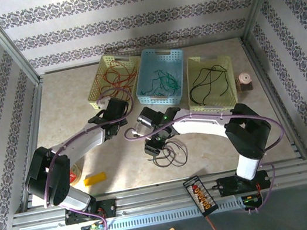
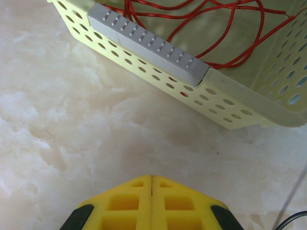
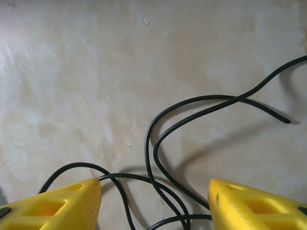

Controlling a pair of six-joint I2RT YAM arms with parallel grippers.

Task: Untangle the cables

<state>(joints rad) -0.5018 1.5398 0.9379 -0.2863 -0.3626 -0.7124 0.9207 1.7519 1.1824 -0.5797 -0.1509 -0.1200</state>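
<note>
Right wrist view: thin black cables (image 3: 238, 99) loop and cross on the pale table (image 3: 72, 72), lower right of frame, between the spread-apart fingers of the right gripper (image 3: 154, 187). The left gripper (image 2: 151, 178) is pressed together, empty, below the yellow basket (image 2: 230, 103) holding red cables (image 2: 127, 9).

red cables (image 1: 113, 74) in left yellow basket (image 1: 95, 85) | green cables (image 1: 163, 77) in blue basket (image 1: 141, 80) | black cables (image 1: 207, 81) in right yellow basket (image 1: 214, 106) | loose black cables (image 1: 172, 152) on tabletop (image 1: 64, 113) at right tool (image 1: 152, 146) | left tool (image 1: 113, 107) near left yellow basket
</note>
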